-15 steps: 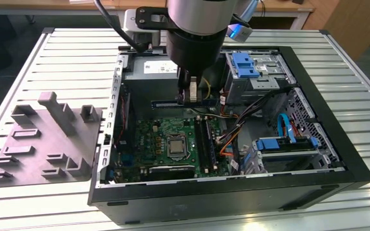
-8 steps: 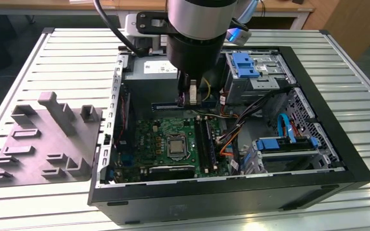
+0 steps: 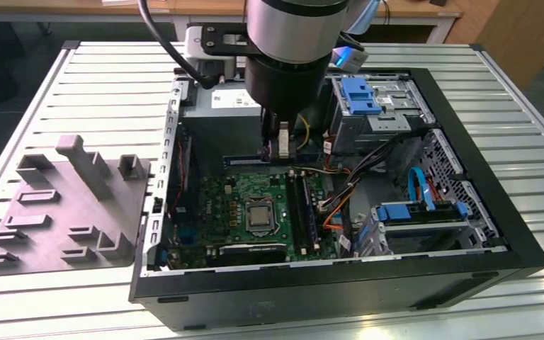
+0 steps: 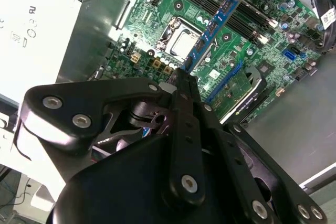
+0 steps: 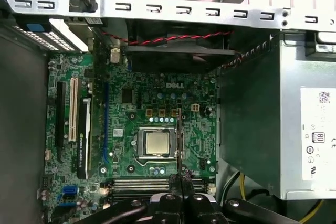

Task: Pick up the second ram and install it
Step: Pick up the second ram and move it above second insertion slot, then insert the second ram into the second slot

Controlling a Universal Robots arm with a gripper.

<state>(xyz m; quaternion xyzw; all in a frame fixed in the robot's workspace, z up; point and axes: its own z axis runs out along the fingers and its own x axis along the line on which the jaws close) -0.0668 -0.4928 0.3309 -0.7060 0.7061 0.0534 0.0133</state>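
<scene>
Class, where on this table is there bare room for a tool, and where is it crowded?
Bare table slats beyond the grey fixture plate and at the exterior view's right of the computer case. Crowded: the motherboard, under the gripper holding the second ram.

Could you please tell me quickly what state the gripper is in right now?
Gripper: jaws closed, holding the second ram.
</scene>
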